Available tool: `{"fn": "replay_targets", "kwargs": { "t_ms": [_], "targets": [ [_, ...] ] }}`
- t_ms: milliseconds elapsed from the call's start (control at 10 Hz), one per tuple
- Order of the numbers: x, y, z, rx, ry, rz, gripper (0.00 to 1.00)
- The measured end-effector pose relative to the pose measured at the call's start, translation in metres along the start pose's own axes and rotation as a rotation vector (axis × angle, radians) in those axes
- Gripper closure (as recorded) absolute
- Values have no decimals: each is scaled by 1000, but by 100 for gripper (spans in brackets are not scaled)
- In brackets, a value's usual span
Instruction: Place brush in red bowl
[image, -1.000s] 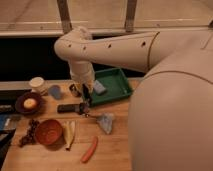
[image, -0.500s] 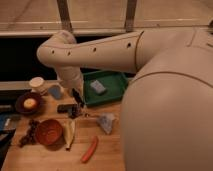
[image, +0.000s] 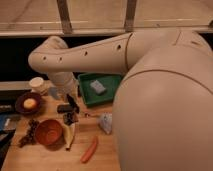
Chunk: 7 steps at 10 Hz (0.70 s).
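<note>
Reddish-orange, the red bowl (image: 48, 132) sits just left of the closed claw (image: 71, 106) gripping the brush (image: 70, 111), so an early release could drop it outside the rim.

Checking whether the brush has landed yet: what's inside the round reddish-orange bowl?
The round reddish-orange bowl looks empty. The gripper hangs beside it, shut on the black-handled brush.

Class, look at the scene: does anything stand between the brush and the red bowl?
Nothing visible does. The end effector, shut, appears to hold the brush just up-right of the red bowl. A banana lies beside the bowl's right rim, not across the path.
</note>
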Motion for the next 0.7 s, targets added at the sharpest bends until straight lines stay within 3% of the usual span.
{"fn": "replay_targets", "kwargs": {
  "t_ms": [500,600,700],
  "targets": [
    [1,1,3,-3,7,0,100],
    [-1,1,4,-17,-3,4,100],
    [-9,3,0,-88,-63,4,100]
  ]
}}
